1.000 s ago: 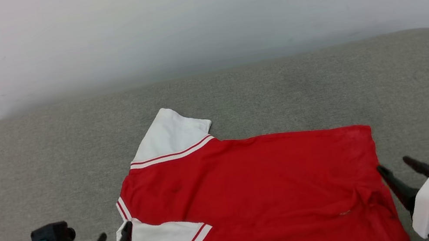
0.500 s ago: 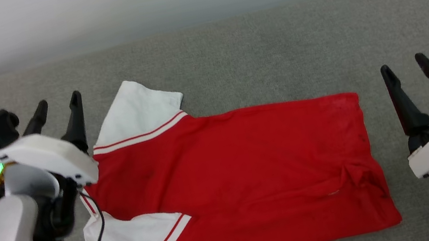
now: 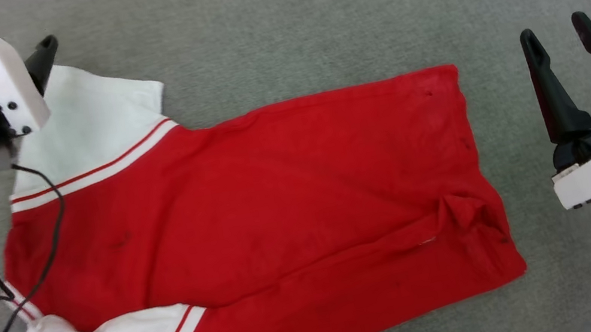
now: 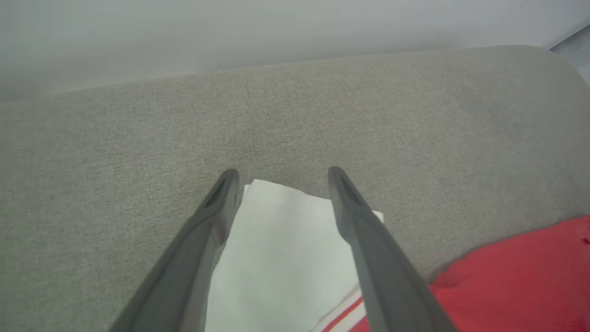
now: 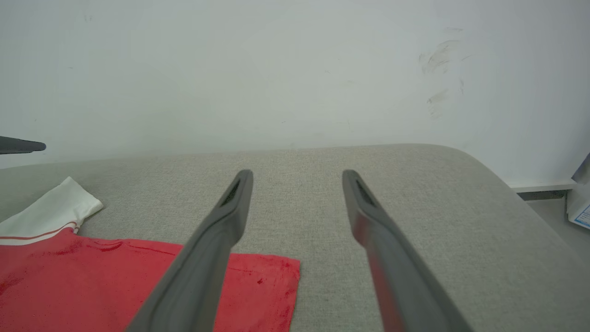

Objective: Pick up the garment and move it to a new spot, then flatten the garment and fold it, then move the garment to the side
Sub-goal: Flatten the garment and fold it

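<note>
Garment [image 3: 288, 191] of bright red jersey cloth, with white sleeves and red-and-white striped trim, lies spread on the grey woven upholstered cushion [image 3: 306, 18]; its long axis runs side to side across the head view, sleeve end toward the robot's left, straight hem [image 3: 466, 117] toward its right; a small pucker [image 3: 462, 215] rises near the hem's near corner. The far white sleeve [image 4: 281, 244] sits directly under the left claw [image 4: 282, 177], whose two dark fingers stand wide apart with nothing between them, tips over the sleeve's outer edge. The right claw [image 3: 554, 30] hovers beside the hem, apart from the cloth, fingers likewise spread and empty. So each end of the garment has its own arm nearer: left for the sleeves, right for the hem; judged from this, a smoothing or folding pull would run along that axis. A thin black cable [image 3: 49, 234] from the left arm hangs over the shoulder area and could snag. No writing can be read on the upturned cloth; a pale box [image 5: 581, 203] beyond the cushion bears blue print too small to read.
</note>
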Controlling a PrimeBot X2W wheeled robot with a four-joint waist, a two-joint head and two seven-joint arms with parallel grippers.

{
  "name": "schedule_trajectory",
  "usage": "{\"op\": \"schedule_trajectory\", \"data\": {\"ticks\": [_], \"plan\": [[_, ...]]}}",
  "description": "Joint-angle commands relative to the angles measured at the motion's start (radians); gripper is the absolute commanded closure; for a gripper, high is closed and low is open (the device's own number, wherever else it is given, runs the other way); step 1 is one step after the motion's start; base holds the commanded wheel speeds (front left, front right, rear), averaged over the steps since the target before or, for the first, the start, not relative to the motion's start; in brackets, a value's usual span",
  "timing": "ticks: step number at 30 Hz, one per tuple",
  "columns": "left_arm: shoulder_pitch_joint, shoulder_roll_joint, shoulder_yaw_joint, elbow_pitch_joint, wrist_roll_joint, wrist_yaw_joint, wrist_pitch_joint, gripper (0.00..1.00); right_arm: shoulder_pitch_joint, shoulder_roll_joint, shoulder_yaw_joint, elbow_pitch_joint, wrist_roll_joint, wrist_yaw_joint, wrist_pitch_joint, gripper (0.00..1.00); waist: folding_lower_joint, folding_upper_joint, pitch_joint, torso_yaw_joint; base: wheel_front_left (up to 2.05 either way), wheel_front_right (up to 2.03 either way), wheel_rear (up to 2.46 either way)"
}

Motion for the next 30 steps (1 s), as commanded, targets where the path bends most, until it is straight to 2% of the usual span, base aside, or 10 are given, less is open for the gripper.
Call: {"op": "schedule_trajectory", "data": {"ticks": [1, 6, 11, 13, 14, 16, 21, 30], "plan": [[-0.013, 0.008, -0.006, 0.012, -0.001, 0.006, 0.025, 0.0, -0.015, 0.003, 0.002, -0.001, 0.002, 0.0, -0.008, 0.0, -0.0002, -0.0001, 0.039, -0.037, 0.0, 0.0, 0.0], [-0.067, 0.047, -0.045, 0.092, 0.0, 0.019, 0.196, 0.0, -0.027, 0.011, 0.018, 0.016, 0.017, 0.0, -0.021, 0.0, -0.0002, -0.0001, 0.082, -0.077, 0.0, 0.0, 0.0], [-0.028, 0.049, -0.068, 0.177, -0.025, 0.071, 0.325, 0.0, -0.035, 0.011, 0.031, 0.04, 0.036, 0.0, -0.031, 0.0, -0.0002, -0.0001, 0.104, -0.099, 0.0, 0.0, 0.0], [-0.002, 0.038, -0.078, 0.2, -0.037, 0.09, 0.368, 0.76, -0.037, 0.006, 0.032, 0.048, 0.042, 0.0, -0.034, 0.0, -0.0002, -0.0001, 0.106, -0.101, 0.0, 0.0, 0.0], [0.009, 0.031, -0.082, 0.206, -0.045, 0.097, 0.381, 1.0, -0.038, 0.003, 0.033, 0.05, 0.044, 0.0, -0.034, 0.0, -0.0002, -0.0001, 0.106, -0.101, 0.0, 0.0, 0.0], [0.029, 0.016, -0.08, 0.205, -0.054, 0.1, 0.374, 1.0, -0.041, -0.004, 0.032, 0.056, 0.052, 0.0, -0.029, 0.0, -0.0002, -0.0001, 0.102, -0.097, 0.0, 0.0, 0.0], [0.025, -0.005, -0.06, 0.204, -0.046, 0.088, 0.272, 1.0, -0.059, -0.033, 0.031, 0.108, 0.109, 0.0, 0.036, 0.0, -0.0002, -0.0001, 0.064, -0.065, 0.0, 0.0, 0.0], [-0.06, -0.072, -0.069, 0.147, -0.013, 0.023, 0.128, 1.0, -0.188, -0.146, 0.065, 0.337, 0.232, 0.0, 0.348, 0.0, -0.0002, -0.0001, 0.003, 0.051, 0.0, 0.0, 0.0]]}}
